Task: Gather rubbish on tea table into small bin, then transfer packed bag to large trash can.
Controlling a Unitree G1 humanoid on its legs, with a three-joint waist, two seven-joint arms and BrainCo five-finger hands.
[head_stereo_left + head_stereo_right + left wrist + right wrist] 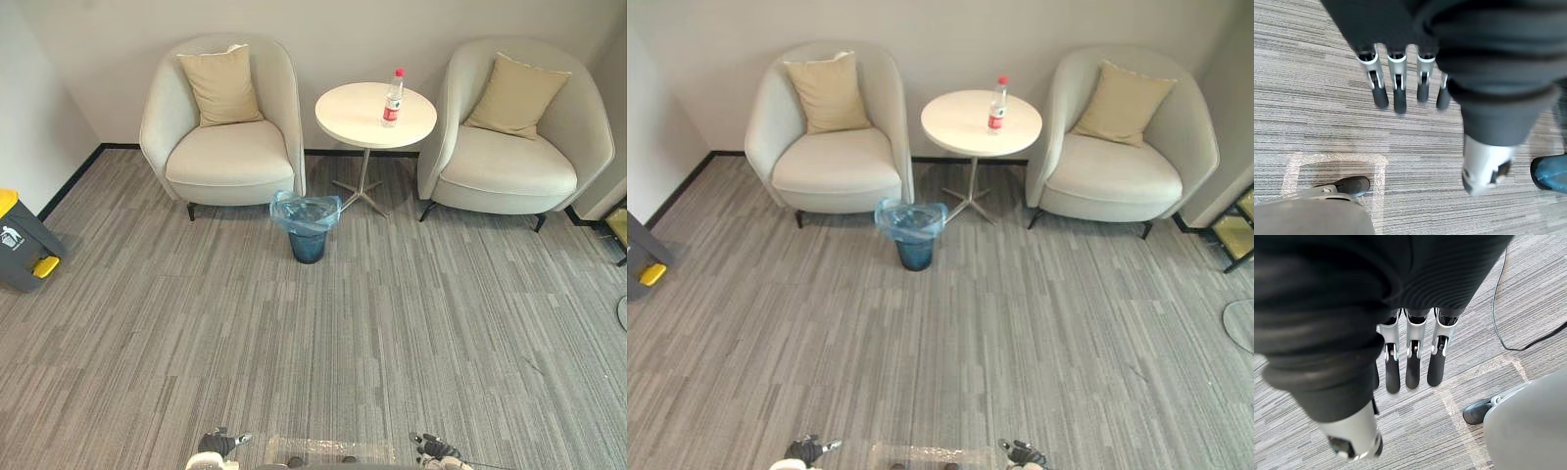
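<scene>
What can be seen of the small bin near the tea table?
The small bin is a round, dark blue tub that narrows towards its base. It is lined with a thin, translucent blue bag whose crumpled edge folds out over the rim. It stands upright on the grey carpet, in front of the tea table and towards the robot's left of the table's foot. It is close to the front corner of the left armchair. Whether the bag touches the chair, and what lies inside, cannot be told.

an office lounge: armchairs [227,127] flanking a tea table [375,115], grey carpet [313,323].
</scene>
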